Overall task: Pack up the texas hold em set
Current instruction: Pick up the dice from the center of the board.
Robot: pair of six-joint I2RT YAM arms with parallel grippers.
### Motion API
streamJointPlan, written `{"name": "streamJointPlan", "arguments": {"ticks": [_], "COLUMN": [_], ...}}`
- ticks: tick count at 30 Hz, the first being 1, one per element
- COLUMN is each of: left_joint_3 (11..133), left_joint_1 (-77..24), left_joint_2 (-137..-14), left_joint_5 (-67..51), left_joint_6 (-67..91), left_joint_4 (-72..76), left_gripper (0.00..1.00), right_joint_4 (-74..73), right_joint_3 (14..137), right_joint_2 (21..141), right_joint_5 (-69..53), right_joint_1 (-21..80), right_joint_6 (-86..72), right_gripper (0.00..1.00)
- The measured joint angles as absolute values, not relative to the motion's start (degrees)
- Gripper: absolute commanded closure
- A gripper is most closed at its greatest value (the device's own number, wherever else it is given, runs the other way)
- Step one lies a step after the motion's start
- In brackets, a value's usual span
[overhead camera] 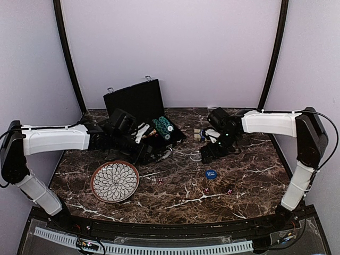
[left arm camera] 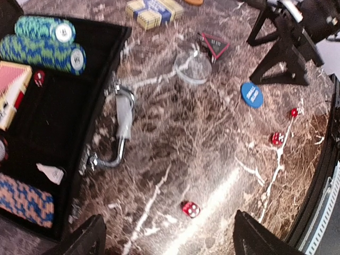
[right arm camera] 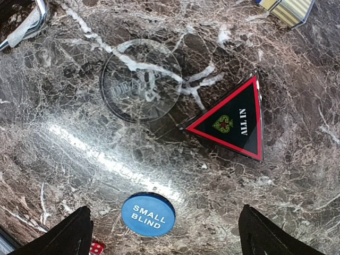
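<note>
— Found the case [overhead camera: 135,101] where?

— Found at the back left of the worktop [overhead camera: 249,175], open, lid standing up, metal handle [left arm camera: 121,130] toward the front. Noted inside two green-and-blue rolls of chips [left arm camera: 42,45], one orange-and-blue roll [left arm camera: 24,199], a red pack of cards [left arm camera: 13,90] and a small red piece [left arm camera: 39,78], too blurred to name.

— Saw what outside the case?

— Counted three red dice [left arm camera: 190,209] lying loose and apart on the stone. Read SMALL BLIND on a round blue button [right arm camera: 148,214]. Saw beyond it a clear round disc [right arm camera: 141,79] and, beside that, a black triangle [right arm camera: 234,125] with a red edge and the words ALL IN. Spotted a blue-and-yellow pack of cards [left arm camera: 154,11] farther back. Noticed also a patterned plate [overhead camera: 93,183] at the front left, apart from all of these.

— Checked the left claw [left arm camera: 169,215]?

— Checked: spread wide, pinching nothing. Hung over the bare stone just to the right of the case, with one of the dice under the gap.

— And the right claw [right arm camera: 165,212]?

— Spread wide as well, pinching nothing. Hovered over the blue button, with the disc and the triangle just ahead of the tips.
</note>
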State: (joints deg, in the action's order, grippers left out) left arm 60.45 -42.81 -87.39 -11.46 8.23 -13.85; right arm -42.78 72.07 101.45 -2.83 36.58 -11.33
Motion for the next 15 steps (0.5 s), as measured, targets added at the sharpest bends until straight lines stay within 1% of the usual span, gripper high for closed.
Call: {"name": "streamJointPlan", "arguments": {"ticks": [2, 4, 10, 15], "left_joint_3": [59.1, 58.2, 55.0, 54.4], "left_joint_1": [-44.2, -45.6, -50.0, -51.9], "left_joint_2": [-87.4, -87.4, -88.2, -92.2], "left_joint_5": [-11.3, -10.5, -7.4, -6.3], "left_joint_6": [9.4, 11.2, 19.4, 24.7], "left_joint_4": [-14.1, -14.3, -14.0, -13.9], "left_gripper": [0.21, 0.22, 0.22, 0.24], "right_joint_4": [-42.6, -42.3, -41.6, -40.1], "right_joint_3": [72.1, 72.1, 72.0, 70.6], "right_joint_2": [101.4, 101.4, 101.2, 99.8], "right_joint_5": [-3.0, -3.2, -3.4, -3.6], "right_joint_1": [36.6, 36.6, 36.6, 36.6], "right_joint_6": [-11.3, -11.3, -11.6, -12.1], "right_gripper": [0.04, 0.04, 0.05, 0.05]}}
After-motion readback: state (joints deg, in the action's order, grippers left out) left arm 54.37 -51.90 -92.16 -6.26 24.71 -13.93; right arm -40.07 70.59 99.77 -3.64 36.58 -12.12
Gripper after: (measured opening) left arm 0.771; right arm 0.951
